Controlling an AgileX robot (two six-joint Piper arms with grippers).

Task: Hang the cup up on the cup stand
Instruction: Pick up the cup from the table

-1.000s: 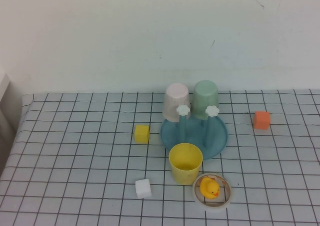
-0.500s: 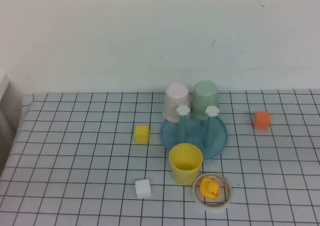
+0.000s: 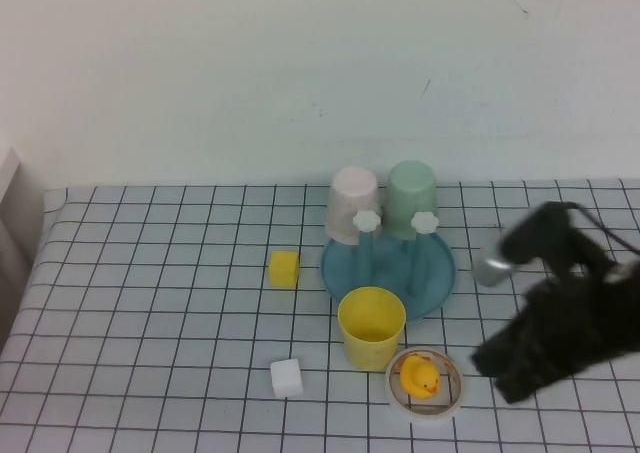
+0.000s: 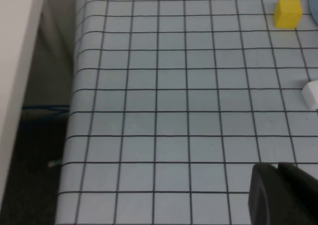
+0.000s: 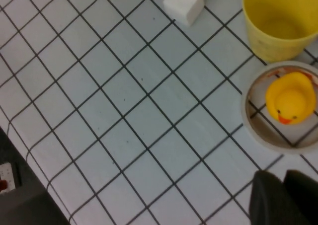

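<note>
The right end effector has just swung in near the cup, fingers almost together, empty; left end effector pressed together, moving down; approach beginning.

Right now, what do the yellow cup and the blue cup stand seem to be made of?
The yellow cup looks like smooth matte plastic: even colour, thin rim. The cup stand also seems plastic, with a slightly glossy blue tray and moulded white flower knobs. The right gripper is above the table near the cup; the left gripper is shut, far off.
</note>
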